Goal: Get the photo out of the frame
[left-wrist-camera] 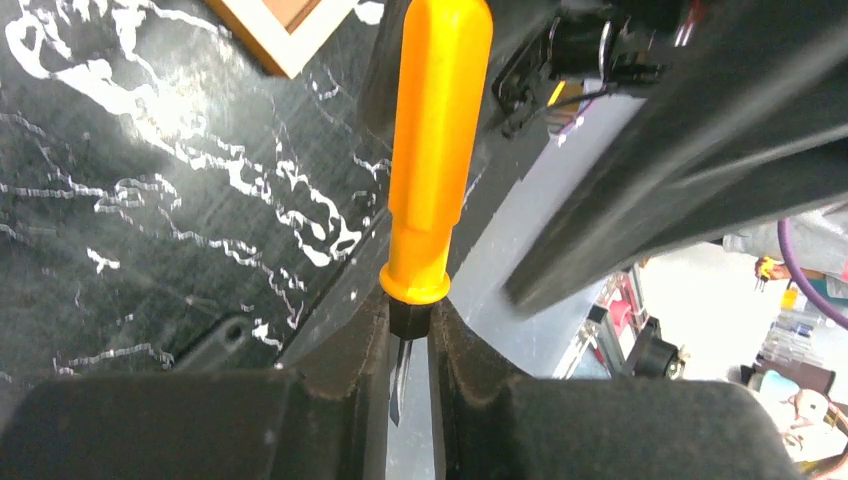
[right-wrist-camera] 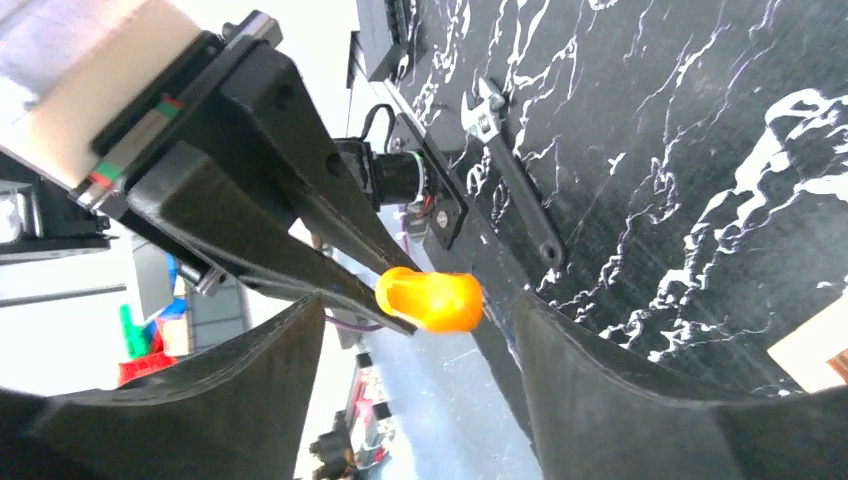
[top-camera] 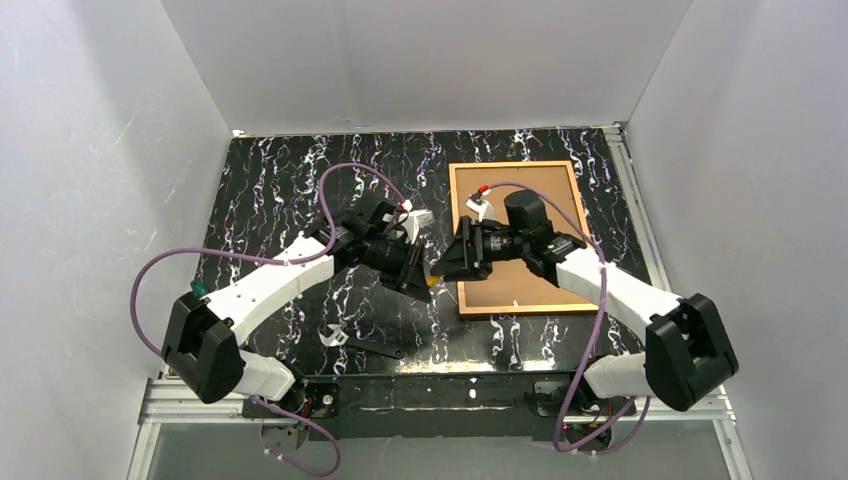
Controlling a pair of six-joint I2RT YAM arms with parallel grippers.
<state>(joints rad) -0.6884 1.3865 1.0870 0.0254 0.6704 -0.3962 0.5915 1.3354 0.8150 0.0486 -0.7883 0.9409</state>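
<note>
The frame [top-camera: 510, 164] lies flat right of centre in the top view, the photo [top-camera: 505, 290] inside it, tan back up. Near its left edge my left pincer [left-wrist-camera: 410, 335] is clamped on an orange screwdriver [left-wrist-camera: 440, 150] — at its neck. My right pincer [right-wrist-camera: 415, 305] stands apart around the handle's end. A wrench [top-camera: 355, 342] lies lower centre on the black surface [top-camera: 290, 180].

I am counting two claws on my two arms: one left gripper [top-camera: 415, 268] and one right gripper [top-camera: 452, 262]. I am seeing one orange-handled screwdriver [left-wrist-camera: 438, 150], one wrench [top-camera: 362, 345], one frame [top-camera: 515, 310] and one tan-backed photo [top-camera: 520, 280] inside it. Two purple cables [top-camera: 352, 165] are showing, one per arm, and one black marbled table [top-camera: 270, 190] is lying under everything.
</note>
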